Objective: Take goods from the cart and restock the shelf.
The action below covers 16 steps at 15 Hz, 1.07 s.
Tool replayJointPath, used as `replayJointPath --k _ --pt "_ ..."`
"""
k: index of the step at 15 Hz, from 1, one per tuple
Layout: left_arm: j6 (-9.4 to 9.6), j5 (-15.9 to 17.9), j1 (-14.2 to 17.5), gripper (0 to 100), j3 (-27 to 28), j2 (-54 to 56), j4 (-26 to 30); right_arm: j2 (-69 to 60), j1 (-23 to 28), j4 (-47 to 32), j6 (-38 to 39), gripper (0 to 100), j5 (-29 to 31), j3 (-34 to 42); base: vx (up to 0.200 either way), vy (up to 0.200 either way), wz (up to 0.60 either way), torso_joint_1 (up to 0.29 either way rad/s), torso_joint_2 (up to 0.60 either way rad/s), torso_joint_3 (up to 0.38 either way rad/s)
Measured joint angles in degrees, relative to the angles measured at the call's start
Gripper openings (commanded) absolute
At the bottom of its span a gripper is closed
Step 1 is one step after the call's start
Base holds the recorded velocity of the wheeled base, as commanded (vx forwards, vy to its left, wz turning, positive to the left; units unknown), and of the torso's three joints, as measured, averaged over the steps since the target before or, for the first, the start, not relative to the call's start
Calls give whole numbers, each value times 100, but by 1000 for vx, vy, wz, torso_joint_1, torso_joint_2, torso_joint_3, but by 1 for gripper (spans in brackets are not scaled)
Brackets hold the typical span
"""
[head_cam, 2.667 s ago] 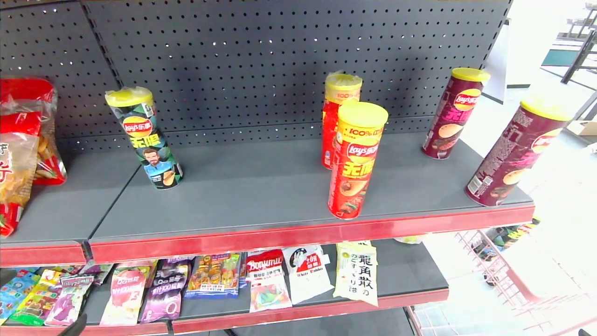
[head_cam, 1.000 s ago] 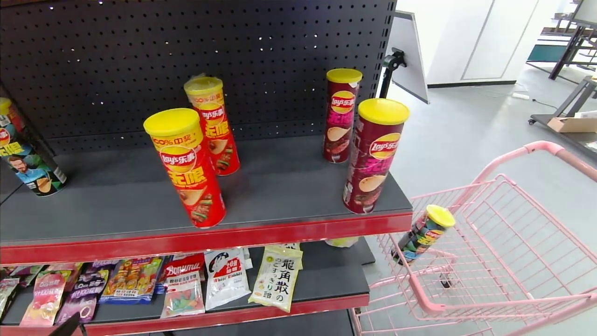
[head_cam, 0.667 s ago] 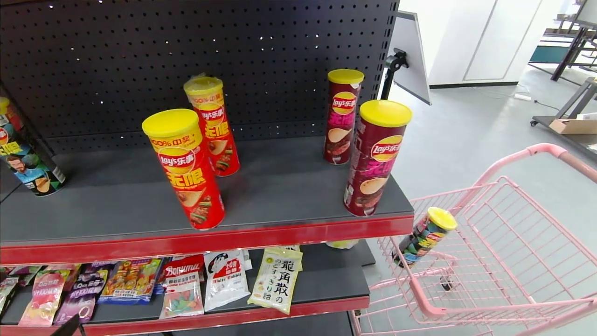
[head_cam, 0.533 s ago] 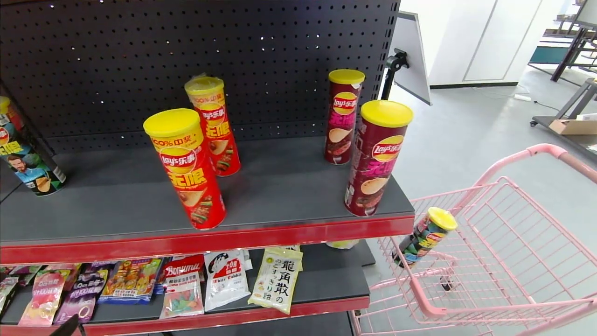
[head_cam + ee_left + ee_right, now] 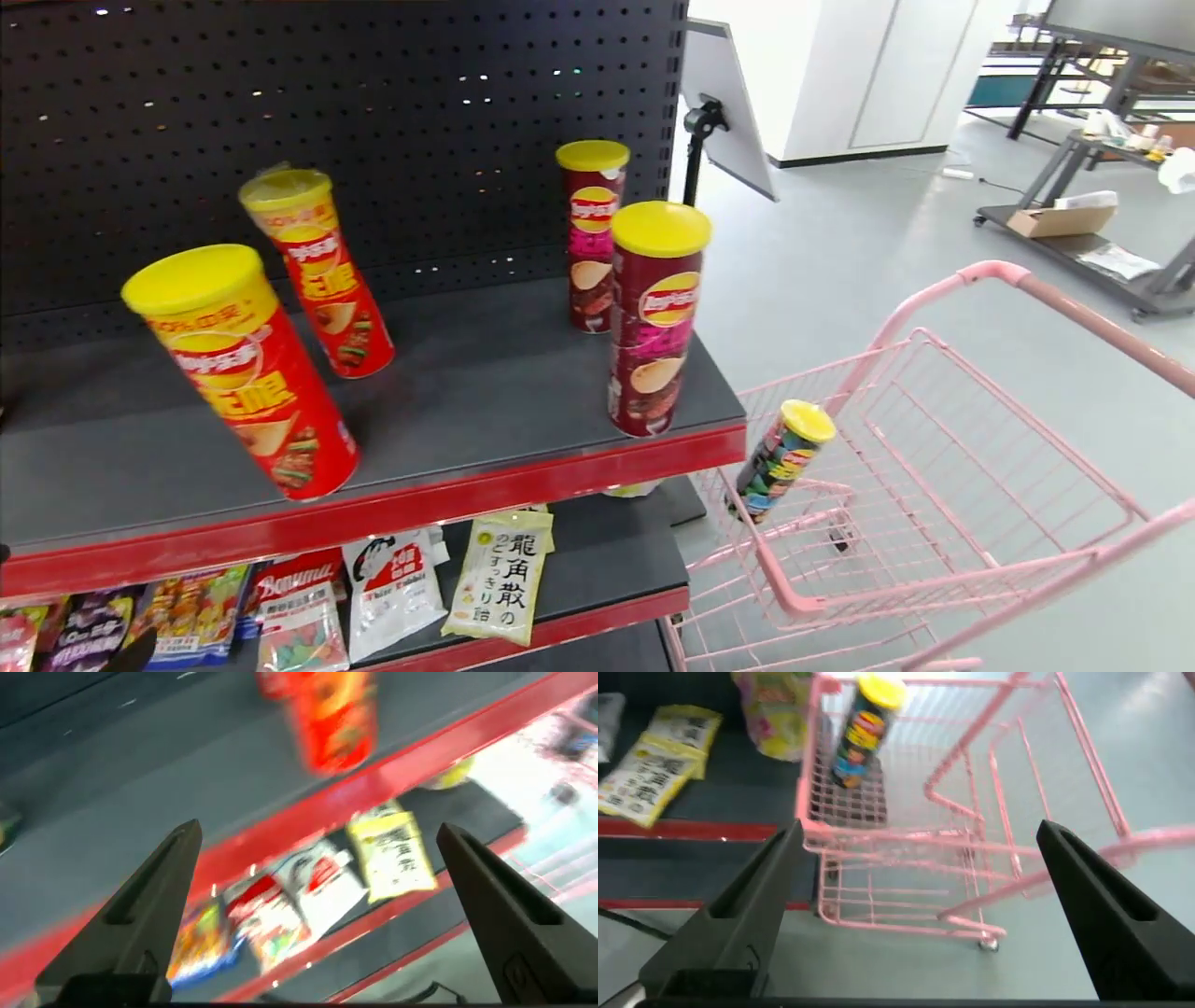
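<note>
Head view: a can (image 5: 773, 459) leans in the cart (image 5: 1074, 313), at the corner nearest the shelf (image 5: 485, 373), its base obscured behind wire. Left gripper (image 5: 320, 829) and right gripper (image 5: 920, 826): jaws wide apart, empty.

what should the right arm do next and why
Probably lower the open right gripper toward the dark multicoloured chip can with a yellow lid, which leans in a corner of the pink wire cart. It looks like the only item in the cart, and the grey shelf has room.
</note>
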<state>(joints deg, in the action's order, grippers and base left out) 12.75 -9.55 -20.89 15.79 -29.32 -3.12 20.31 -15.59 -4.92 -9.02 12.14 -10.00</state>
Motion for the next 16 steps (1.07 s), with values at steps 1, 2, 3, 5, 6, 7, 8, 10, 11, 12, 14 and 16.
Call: replayJointPath --k 1,2,3,5,6,7,8,10,11,12,14,16 --pt "0 0 0 100 -5 5 0 0 5 2 0 100 0 0 0 0 0 0 0 0" --pt "0 0 -7 100 -6 9 -2 0 5 0 0 100 0 5 0 0 0 0 0 0" --pt "-2 0 -2 100 -6 9 1 0 9 -5 0 100 0 9 0 0 0 0 0 0" --pt "-2 0 0 100 -6 13 4 0 5 2 -1 100 -2 18 0 0 0 0 0 0" --pt "-2 -2 0 100 -6 20 6 0 9 2 -1 100 -5 30 0 0 0 0 0 0" --pt "-2 -2 -5 100 -22 30 9 0 9 2 -6 100 0 40 0 0 0 0 0 0" --pt "0 0 0 100 -39 60 6 0 2 2 -9 100 6 44 0 0 0 0 0 0" --pt "-2 -2 0 100 -101 151 107 0 13 4 -11 100 11 60 0 0 0 -100 227 151" --pt "0 -2 -2 100 -116 254 269 -6 16 2 -30 100 17 82 0 0 0 -129 354 198" --pt "-2 0 0 100 -118 369 432 -11 11 -5 -61 100 17 102 0 0 0 -129 364 212" --pt "-2 0 -2 100 -127 631 714 -26 16 0 -113 100 17 121 0 0 0 -139 371 227" --pt "-4 0 0 100 -129 879 919 -39 13 0 -184 100 17 157 0 0 0 -149 398 239"
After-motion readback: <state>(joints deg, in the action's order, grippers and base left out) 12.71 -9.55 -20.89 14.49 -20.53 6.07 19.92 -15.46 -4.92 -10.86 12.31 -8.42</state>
